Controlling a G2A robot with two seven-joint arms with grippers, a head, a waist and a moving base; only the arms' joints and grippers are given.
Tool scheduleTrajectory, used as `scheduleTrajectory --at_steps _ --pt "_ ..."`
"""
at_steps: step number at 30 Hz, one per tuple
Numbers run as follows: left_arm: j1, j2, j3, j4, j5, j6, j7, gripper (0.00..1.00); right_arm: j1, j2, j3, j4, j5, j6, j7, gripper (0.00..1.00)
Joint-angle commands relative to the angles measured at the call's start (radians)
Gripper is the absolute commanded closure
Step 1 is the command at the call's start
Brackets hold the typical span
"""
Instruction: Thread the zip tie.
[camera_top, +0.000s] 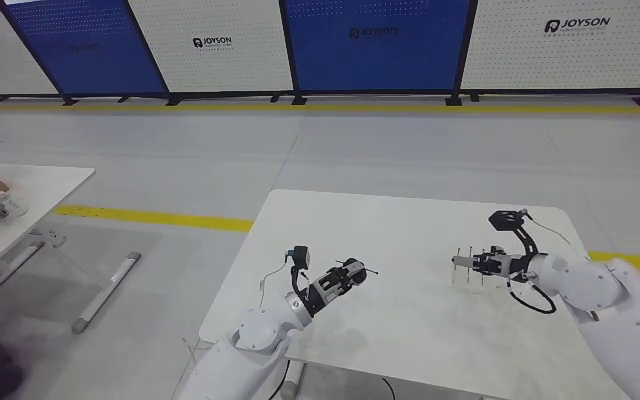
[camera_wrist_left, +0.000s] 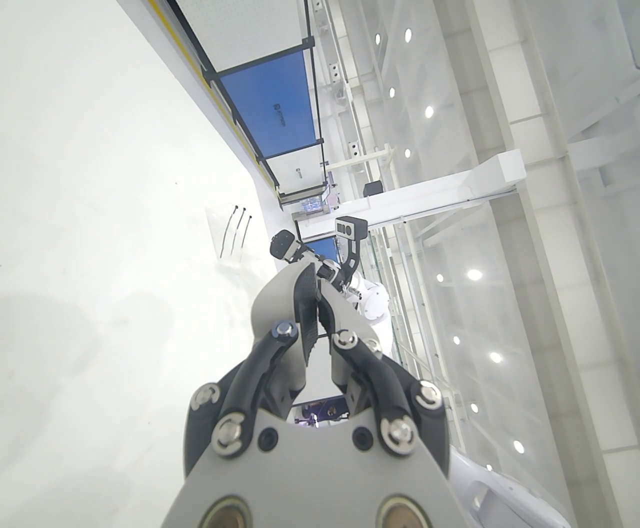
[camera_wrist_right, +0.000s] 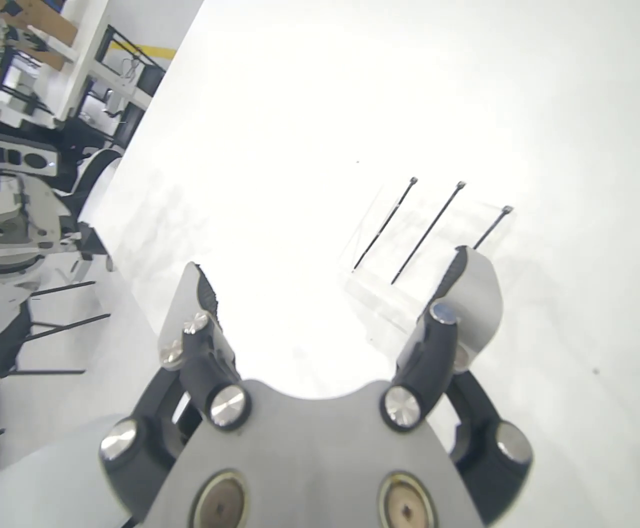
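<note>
Not yet grab time: the right gripper (camera_wrist_right: 330, 265), spread wide, should first move down to the zip ties ahead of it; the left gripper (camera_wrist_left: 316, 287) is pressed together.

Three black zip ties (camera_top: 470, 266) are laid out side by side on the white bench (camera_top: 400, 230), in the right half of the top view, a little below mid-height. Each is thin, straight and unthreaded, with a small square head at one end and a fine tail at the other. They are set roughly parallel and apart from one another, with all the heads at the same end. They rest flat on what seems to be a clear sheet (camera_wrist_right: 370, 300), whose edges are only faintly made out. In the right wrist view the first tie (camera_wrist_right: 384, 225) and the middle tie (camera_wrist_right: 426, 234) are seen whole. Of the third tie (camera_wrist_right: 492, 227), only the head end is seen.
</note>
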Motion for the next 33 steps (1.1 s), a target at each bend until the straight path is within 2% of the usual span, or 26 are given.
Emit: scheduleTrajectory --at_steps 1,4,7,8,17,19,20,23,26,27,29,33 --pt "0.000 0.000 0.000 0.000 0.000 0.000 0.000 1.00 -0.003 0.005 0.021 -0.044 -0.029 0.111 0.016 0.00" --pt "0.000 0.000 0.000 0.000 0.000 0.000 0.000 1.00 0.009 0.010 0.020 -0.110 -0.100 0.219 0.120 0.00" --pt "0.000 0.000 0.000 0.000 0.000 0.000 0.000 1.00 0.058 0.004 -0.017 -0.128 -0.180 0.301 0.250 0.00" --pt "0.000 0.000 0.000 0.000 0.000 0.000 0.000 1.00 0.074 -0.001 -0.032 -0.125 -0.194 0.311 0.267 0.00" --pt "0.000 0.000 0.000 0.000 0.000 0.000 0.000 1.00 0.074 -0.001 -0.032 -0.125 -0.194 0.311 0.267 0.00" --pt "0.000 0.000 0.000 0.000 0.000 0.000 0.000 1.00 0.066 -0.001 -0.036 -0.126 -0.192 0.285 0.266 0.00" --pt "0.000 0.000 0.000 0.000 0.000 0.000 0.000 1.00 0.075 0.000 -0.036 -0.120 -0.199 0.261 0.287 0.00" --pt "0.000 0.000 0.000 0.000 0.000 0.000 0.000 1.00 0.111 -0.005 -0.046 -0.106 -0.202 0.238 0.364 0.00" --pt "0.000 0.000 0.000 0.000 0.000 0.000 0.000 1.00 0.170 -0.017 -0.086 -0.085 -0.219 0.226 0.469 0.00" --pt "0.000 0.000 0.000 0.000 0.000 0.000 0.000 1.00 0.203 -0.026 -0.103 -0.061 -0.228 0.243 0.504 0.00" --pt "0.000 0.000 0.000 0.000 0.000 0.000 0.000 1.00 0.230 -0.036 -0.126 -0.045 -0.230 0.247 0.525 0.00" --pt "0.000 0.000 0.000 0.000 0.000 0.000 0.000 1.00 0.230 -0.036 -0.126 -0.045 -0.230 0.247 0.525 0.00"
